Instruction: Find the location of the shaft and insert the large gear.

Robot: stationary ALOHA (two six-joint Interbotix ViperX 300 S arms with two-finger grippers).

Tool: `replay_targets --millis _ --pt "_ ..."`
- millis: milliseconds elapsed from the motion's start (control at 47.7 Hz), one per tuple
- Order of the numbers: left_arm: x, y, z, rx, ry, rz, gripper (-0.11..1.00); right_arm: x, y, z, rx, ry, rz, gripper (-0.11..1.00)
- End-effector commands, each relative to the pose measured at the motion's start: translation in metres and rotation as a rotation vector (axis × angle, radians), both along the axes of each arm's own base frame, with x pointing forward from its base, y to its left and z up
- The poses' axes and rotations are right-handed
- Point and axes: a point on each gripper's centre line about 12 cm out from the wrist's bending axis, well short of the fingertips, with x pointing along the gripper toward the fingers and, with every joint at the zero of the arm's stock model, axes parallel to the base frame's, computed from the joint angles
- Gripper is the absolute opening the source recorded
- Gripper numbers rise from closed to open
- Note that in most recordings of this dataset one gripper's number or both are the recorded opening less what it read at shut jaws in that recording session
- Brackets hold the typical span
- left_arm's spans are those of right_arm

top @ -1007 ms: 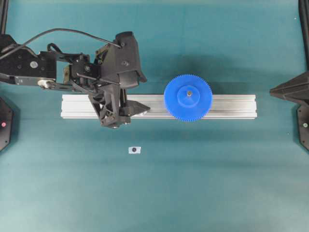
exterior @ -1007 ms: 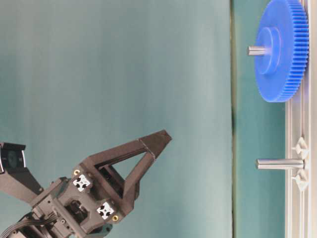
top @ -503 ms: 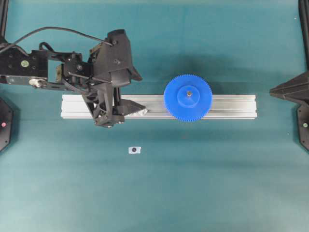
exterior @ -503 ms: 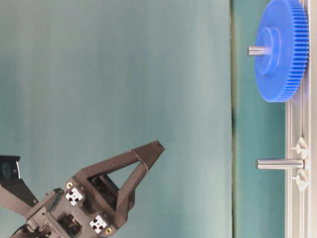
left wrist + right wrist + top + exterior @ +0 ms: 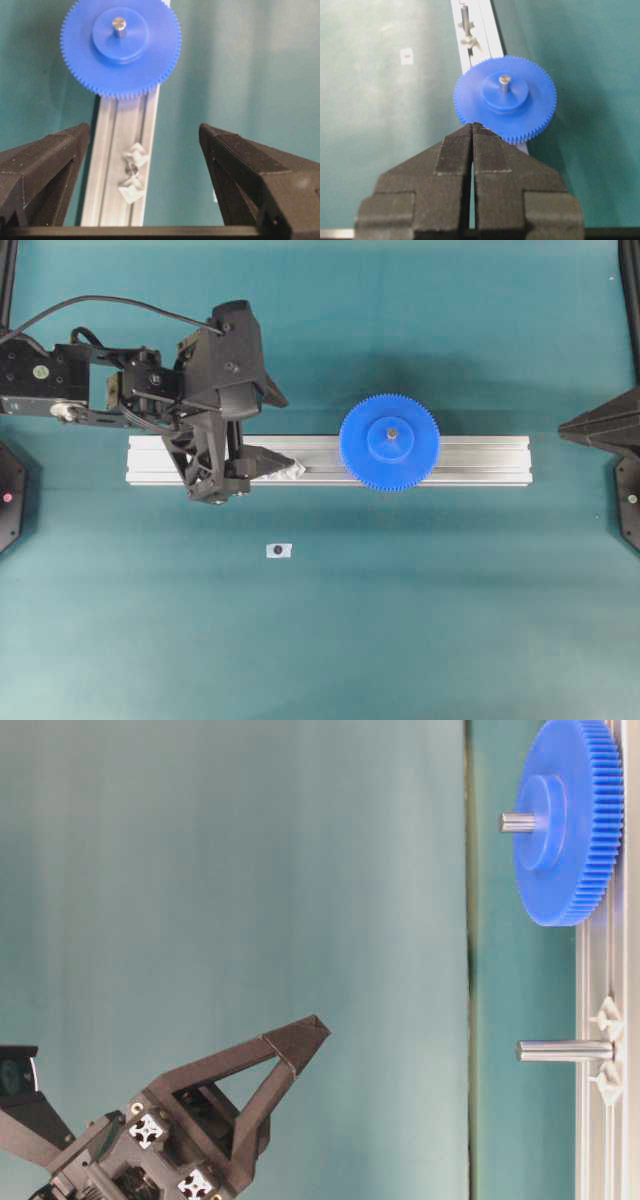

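The large blue gear (image 5: 389,442) lies flat on the aluminium rail (image 5: 480,460) with a thin pin poking up through its hub. It also shows in the table-level view (image 5: 570,820), the left wrist view (image 5: 120,47) and the right wrist view (image 5: 530,110). A second bare shaft (image 5: 565,1050) with two clear diamond feet stands on the rail further left (image 5: 290,469), (image 5: 132,170), (image 5: 465,22). My left gripper (image 5: 275,430) is open and empty, raised above that bare shaft (image 5: 145,129). My right gripper (image 5: 472,125) is shut and empty, parked at the right edge (image 5: 570,425).
A small white tag with a black dot (image 5: 279,550) lies on the green mat in front of the rail and shows in the right wrist view (image 5: 407,56). Black arm bases stand at both side edges.
My left gripper has drawn back to the left, away from the gear, uncovering the bare shaft's clear feet. The gear, rail and right gripper have not moved.
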Motion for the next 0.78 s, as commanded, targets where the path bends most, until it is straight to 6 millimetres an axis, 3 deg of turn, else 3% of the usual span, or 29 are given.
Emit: replay_targets --millis 0,755 --pt "-0.0017 0.0006 0.0139 0.005 -0.043 0.002 0.9 0.0019 -0.0005 0.0065 0.01 -0.018 -0.007 -0.01" --pt "-0.0019 0.0005 0.011 0.003 -0.035 0.002 0.9 0.0018 0.0004 0.004 0.023 -0.013 -0.005 -0.01"
